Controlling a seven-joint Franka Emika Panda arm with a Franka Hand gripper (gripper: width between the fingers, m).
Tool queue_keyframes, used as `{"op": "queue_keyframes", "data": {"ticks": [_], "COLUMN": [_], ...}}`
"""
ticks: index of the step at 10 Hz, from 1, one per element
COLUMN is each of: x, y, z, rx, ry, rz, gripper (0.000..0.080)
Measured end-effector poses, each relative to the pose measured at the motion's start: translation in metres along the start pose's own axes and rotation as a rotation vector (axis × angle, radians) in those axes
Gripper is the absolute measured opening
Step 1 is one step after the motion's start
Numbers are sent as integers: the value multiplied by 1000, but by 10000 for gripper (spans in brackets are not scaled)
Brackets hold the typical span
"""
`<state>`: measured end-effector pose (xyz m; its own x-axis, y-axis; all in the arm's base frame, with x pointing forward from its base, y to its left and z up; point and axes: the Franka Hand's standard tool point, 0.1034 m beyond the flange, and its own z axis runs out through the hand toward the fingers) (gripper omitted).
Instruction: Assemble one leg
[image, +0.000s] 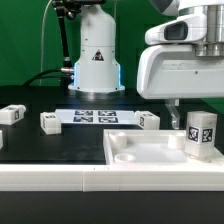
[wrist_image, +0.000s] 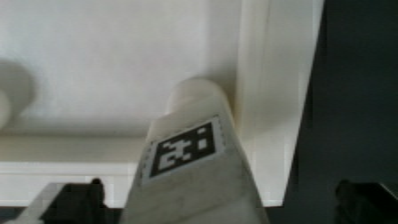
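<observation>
A white leg (image: 199, 135) with black-and-white tags stands upright at the near corner of the large white panel (image: 145, 152), on the exterior view's right. My gripper (image: 194, 116) hangs over it, one finger (image: 172, 113) showing beside the leg. In the wrist view the leg (wrist_image: 199, 165) rises between my two dark fingertips (wrist_image: 80, 202), with a gap on each side. The gripper (wrist_image: 222, 206) is open and does not touch the leg. The panel (wrist_image: 107, 80) fills the left and middle of the background there.
Four more white legs lie on the black table: one (image: 12, 115) at the exterior view's left, one (image: 50, 121) beside it, one partly cut off at the left edge, one (image: 148, 121) behind the panel. The marker board (image: 95, 116) lies in the middle, in front of the robot base (image: 95, 60).
</observation>
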<state>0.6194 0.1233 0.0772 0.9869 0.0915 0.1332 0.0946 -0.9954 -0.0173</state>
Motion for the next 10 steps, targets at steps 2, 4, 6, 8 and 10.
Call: {"op": "queue_keyframes", "data": {"ticks": [2, 4, 6, 8, 10], "x": [0, 0, 0, 0, 1], "y": [1, 1, 1, 2, 5], "z": [0, 0, 0, 0, 0], "rx": [0, 0, 0, 4, 35], "ry": [0, 0, 0, 0, -1], "rz": [-31, -30, -16, 17, 257], "gripper": [523, 382, 289, 289, 289]}}
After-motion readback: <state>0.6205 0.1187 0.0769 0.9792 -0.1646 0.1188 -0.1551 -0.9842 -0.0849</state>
